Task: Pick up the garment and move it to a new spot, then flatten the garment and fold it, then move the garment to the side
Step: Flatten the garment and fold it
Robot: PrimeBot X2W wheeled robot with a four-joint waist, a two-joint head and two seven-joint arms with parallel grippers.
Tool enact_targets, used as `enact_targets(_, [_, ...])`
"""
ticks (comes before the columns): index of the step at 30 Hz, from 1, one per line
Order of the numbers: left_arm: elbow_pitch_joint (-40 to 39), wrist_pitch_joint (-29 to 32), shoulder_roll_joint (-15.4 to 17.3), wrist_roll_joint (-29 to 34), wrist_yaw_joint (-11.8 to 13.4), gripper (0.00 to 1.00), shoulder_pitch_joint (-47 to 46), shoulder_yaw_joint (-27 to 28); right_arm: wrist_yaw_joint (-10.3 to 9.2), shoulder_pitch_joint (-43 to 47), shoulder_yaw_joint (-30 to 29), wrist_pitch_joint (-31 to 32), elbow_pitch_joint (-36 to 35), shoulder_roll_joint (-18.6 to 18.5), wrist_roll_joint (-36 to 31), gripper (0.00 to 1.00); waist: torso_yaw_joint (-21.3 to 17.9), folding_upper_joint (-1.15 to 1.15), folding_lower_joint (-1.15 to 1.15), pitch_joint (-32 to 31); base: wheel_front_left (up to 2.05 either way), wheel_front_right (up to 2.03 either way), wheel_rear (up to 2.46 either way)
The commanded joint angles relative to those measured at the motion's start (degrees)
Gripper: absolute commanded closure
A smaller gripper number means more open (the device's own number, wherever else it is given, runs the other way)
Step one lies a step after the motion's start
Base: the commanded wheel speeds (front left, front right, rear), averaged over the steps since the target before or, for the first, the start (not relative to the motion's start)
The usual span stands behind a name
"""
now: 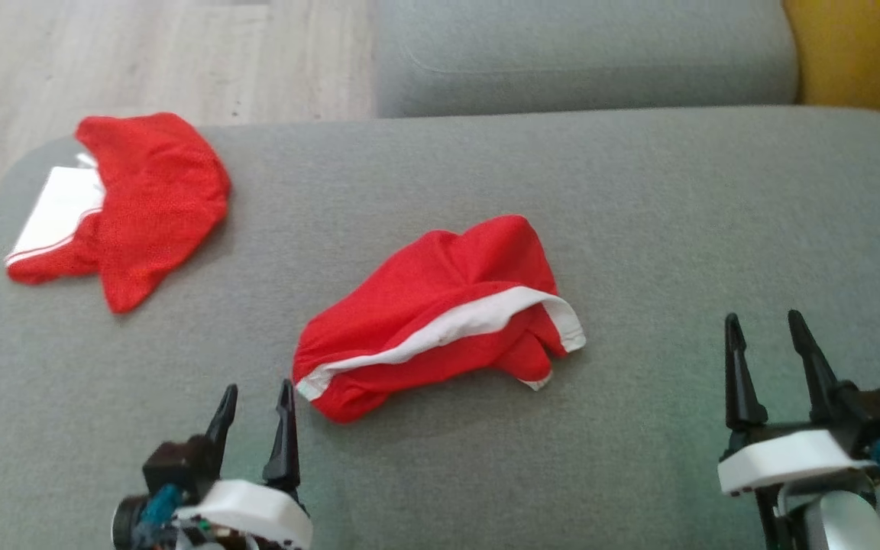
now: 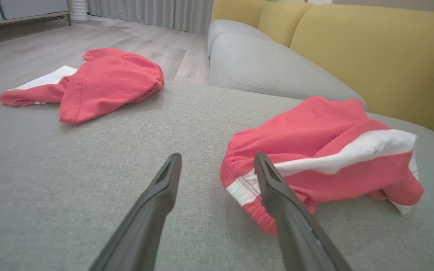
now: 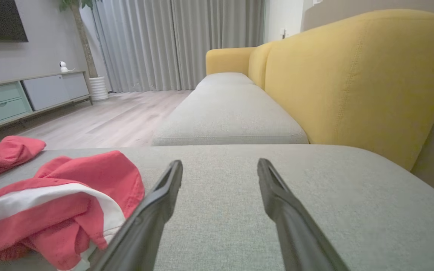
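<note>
A crumpled red garment (image 1: 440, 313) with a white band lies in the middle of the grey cushion (image 1: 638, 198). My left gripper (image 1: 255, 397) stands open just left of its near corner, apart from the cloth. In the left wrist view the garment (image 2: 322, 150) lies just beyond and right of my open left gripper (image 2: 217, 160). My right gripper (image 1: 765, 325) is open over bare cushion well to the right of the garment. The right wrist view has the garment (image 3: 55, 203) at the lower left, beside my open right gripper (image 3: 220, 165).
A second red and white garment (image 1: 131, 202) lies at the cushion's far left corner. Another grey seat cushion (image 1: 585, 53) lies beyond, with the yellow sofa back (image 3: 352, 75) to the right. Pale wood floor (image 1: 142, 53) lies past the left edge.
</note>
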Motion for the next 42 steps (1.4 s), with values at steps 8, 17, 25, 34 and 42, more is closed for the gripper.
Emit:
enact_targets(8, [-4.85, -0.7, -3.17, 3.14, -0.19, 0.0, 2.87, 8.44, 0.43, 0.86, 1.17, -0.79, -1.62, -0.35, 1.68, 0.0, 2.22, 0.0, 0.01, -1.94, 0.0, 0.0, 0.0])
enact_targets(17, [-5.03, -0.71, -4.91, 6.35, -1.9, 0.0, 4.68, 11.88, 0.43, 0.68, 2.26, -0.79, 0.14, -0.35, 2.31, 0.0, 2.13, 0.0, 0.01, -2.46, 0.0, 0.0, 0.0])
enact_targets(25, [-4.33, -0.71, -5.66, 7.96, -2.8, 0.0, 4.76, 12.93, 0.43, 0.39, 2.55, -0.79, 0.43, -0.35, 2.33, 0.0, 1.97, 0.0, 0.01, -2.1, 0.0, 0.0, 0.0])
enact_targets(34, [-1.45, 1.58, -7.0, 7.43, -5.11, 0.0, 2.83, 10.86, 0.43, -0.08, 3.11, -0.79, 0.47, -0.35, 2.08, 0.0, 1.34, 0.0, 0.01, -0.91, 0.0, 0.0, 0.0])
enact_targets(42, [4.23, 5.99, -9.03, 4.19, -8.4, 0.0, -2.21, 9.96, 0.43, -1.45, 4.14, -0.79, 0.23, -0.35, 1.22, 0.0, -0.46, 0.0, 0.01, 1.96, 0.0, 0.0, 0.0])
